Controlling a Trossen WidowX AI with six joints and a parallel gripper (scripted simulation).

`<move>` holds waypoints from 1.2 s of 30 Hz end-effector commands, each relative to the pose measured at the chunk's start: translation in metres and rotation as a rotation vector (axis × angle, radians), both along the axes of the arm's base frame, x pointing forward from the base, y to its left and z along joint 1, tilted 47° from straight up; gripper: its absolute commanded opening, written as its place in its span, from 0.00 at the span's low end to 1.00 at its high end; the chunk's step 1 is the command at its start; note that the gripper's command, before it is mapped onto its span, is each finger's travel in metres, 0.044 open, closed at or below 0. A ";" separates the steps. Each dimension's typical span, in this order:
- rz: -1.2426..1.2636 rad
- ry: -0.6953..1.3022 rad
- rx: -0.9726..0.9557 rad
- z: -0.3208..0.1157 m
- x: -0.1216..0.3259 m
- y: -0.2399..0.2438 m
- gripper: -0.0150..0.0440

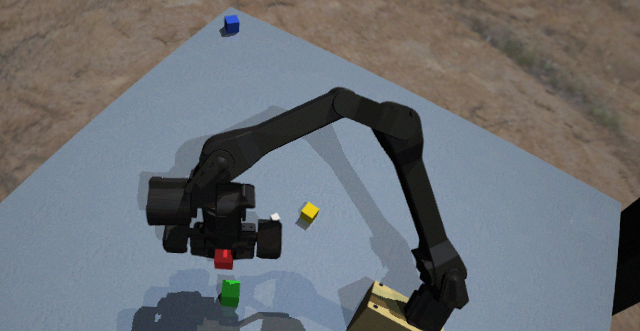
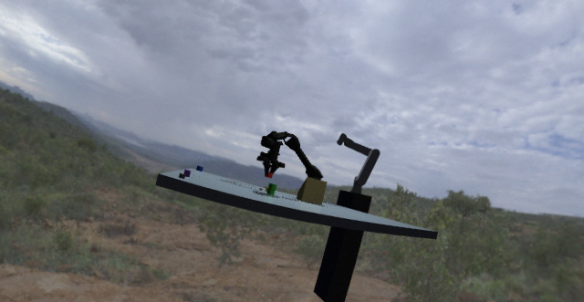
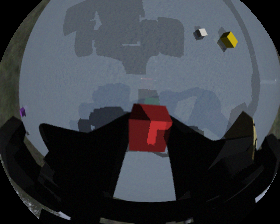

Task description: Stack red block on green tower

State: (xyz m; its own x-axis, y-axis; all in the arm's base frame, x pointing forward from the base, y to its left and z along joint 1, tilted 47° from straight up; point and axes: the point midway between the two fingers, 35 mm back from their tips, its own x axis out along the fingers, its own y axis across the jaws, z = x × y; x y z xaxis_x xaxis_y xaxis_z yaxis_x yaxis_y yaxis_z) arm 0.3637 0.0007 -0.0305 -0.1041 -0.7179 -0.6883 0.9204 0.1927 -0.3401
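Note:
The red block (image 1: 223,259) (image 2: 270,175) (image 3: 148,134) is held up in the air between the fingertips. My gripper (image 1: 223,256) (image 2: 269,174) (image 3: 149,118) is shut on it, pointing down. The green tower (image 1: 230,293) (image 2: 272,189) stands upright on the table, lower than the red block and apart from it. In the exterior view the red block hangs above the tower with a gap between them. In the wrist view the red block hides most of what lies beneath it; only a dim greenish patch shows just past its edge.
A yellow block (image 1: 309,213) (image 3: 229,40) and a small white block (image 1: 274,216) (image 3: 202,32) lie near the gripper. A blue block (image 1: 231,23) (image 2: 200,168) and a purple block (image 2: 187,172) (image 3: 23,111) are at the far end. The arm's tan base (image 2: 312,191) stands to the right of the tower.

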 end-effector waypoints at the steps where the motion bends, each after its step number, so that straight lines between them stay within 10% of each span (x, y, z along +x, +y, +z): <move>1: -0.005 -0.009 0.004 0.014 0.003 0.014 0.25; 36: -0.005 -0.008 0.004 -0.039 -0.029 0.005 0.25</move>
